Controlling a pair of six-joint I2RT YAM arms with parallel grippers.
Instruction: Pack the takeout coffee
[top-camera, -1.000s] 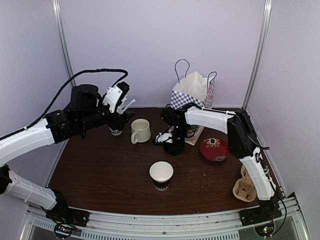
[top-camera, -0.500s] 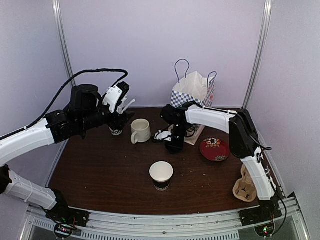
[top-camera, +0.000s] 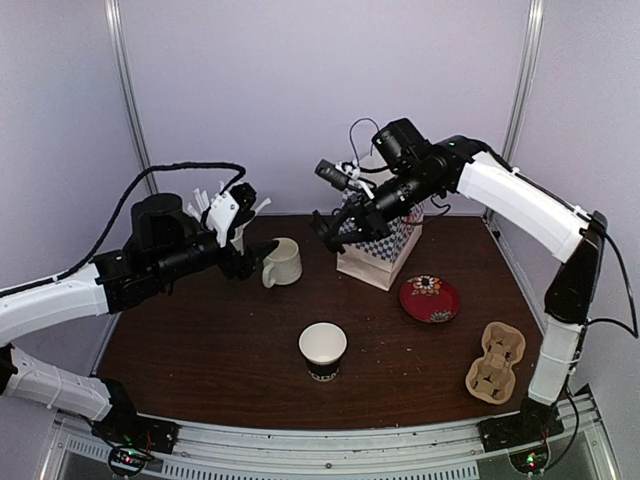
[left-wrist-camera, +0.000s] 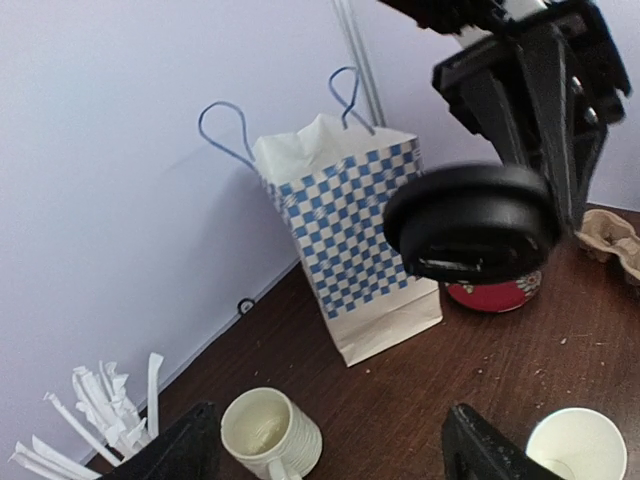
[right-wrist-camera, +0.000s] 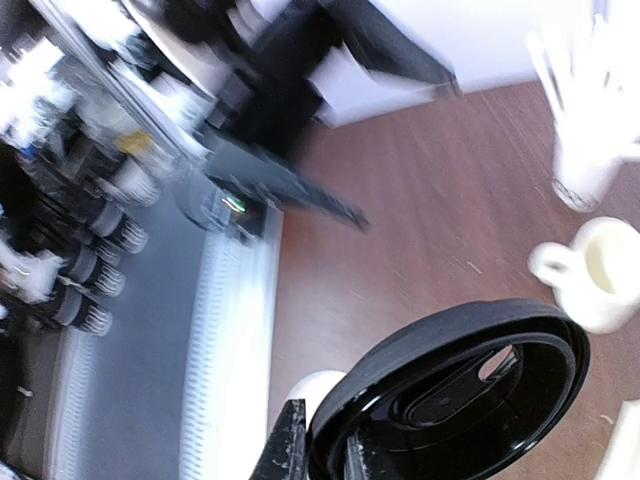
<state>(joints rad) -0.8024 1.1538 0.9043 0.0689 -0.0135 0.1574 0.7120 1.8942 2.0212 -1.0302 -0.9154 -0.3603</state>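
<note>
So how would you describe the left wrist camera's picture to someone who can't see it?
The black right gripper holds a round black plastic lid in mid-air before a blue-and-white checked paper bag. On the brown table below sit a cream ceramic mug, white wrapped straws and an open white-lined paper cup.

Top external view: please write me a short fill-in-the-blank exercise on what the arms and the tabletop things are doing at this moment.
1. The right end effector is raised above the table, gripping a round black plastic ____.
2. The cream mug stands between the cup of straws and the blue-checked paper ____.
3. The left end effector has its jaws ____, with nothing held between them.

Missing words: lid; bag; open.
</note>
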